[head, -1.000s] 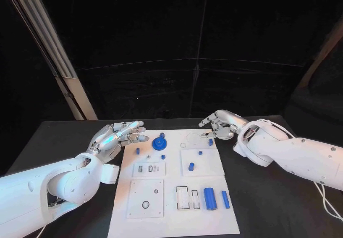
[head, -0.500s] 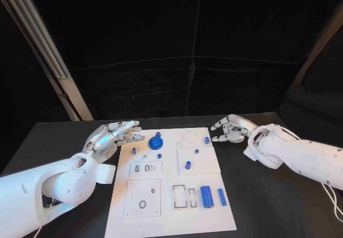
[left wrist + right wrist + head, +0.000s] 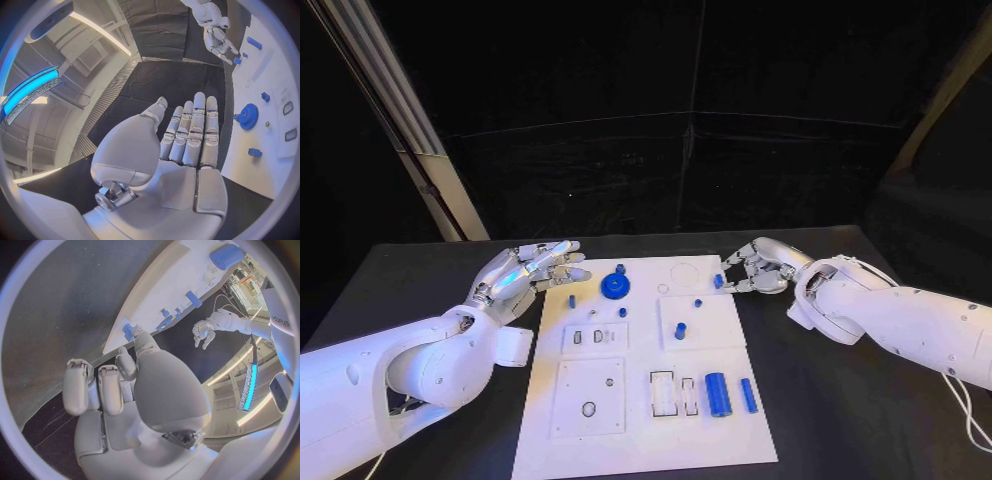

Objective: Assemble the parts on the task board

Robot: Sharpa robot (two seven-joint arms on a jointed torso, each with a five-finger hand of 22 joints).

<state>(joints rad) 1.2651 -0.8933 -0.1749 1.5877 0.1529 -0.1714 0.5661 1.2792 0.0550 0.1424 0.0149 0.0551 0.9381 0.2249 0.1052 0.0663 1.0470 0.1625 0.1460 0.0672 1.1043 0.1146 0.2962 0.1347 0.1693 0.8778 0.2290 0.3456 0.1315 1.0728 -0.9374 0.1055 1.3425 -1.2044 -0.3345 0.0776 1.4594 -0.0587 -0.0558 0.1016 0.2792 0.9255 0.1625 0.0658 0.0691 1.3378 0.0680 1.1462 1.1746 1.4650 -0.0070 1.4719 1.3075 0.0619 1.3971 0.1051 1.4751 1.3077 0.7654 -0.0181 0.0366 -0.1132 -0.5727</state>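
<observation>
Several small blue plastic parts lay on the white rectangular task board (image 3: 646, 390) at mid-table, none seated yet as far as I could judge. Blue toothed gear wheel (image 3: 616, 287) sat near the board's far left corner, short blue peg (image 3: 570, 300) just beside it toward the left edge. Short blue pin (image 3: 681, 331) lay on the raised square panel at mid-board. Larger blue cylinder (image 3: 715, 396) and slim blue rod (image 3: 749, 396) lay side by side near the right edge, next to the rectangular slots. One small blue stub (image 3: 718, 282) stood at the far right edge.

Left hand (image 3: 531, 273) hovered off the board's far left corner, fingers straight and apart, palm bare in the left wrist view, holding nothing. Right hand (image 3: 759, 266) was at the far right edge w/ fingers curled in, tips just beside the blue stub; whether it touched or pinched the stub I couldn't tell.

Handling, as a guess: parts looked rigid, light, smooth moulded plastic, so not fragile but prone to roll or skid on the slick board. Cylinder & rod best taken across the middle of their length, thumb vs. finger. Gear by its rim or raised hub, not flat face. Pegs and stub are tiny, so fingertip pinch from above, approx. centred, else they would likely tip over.
</observation>
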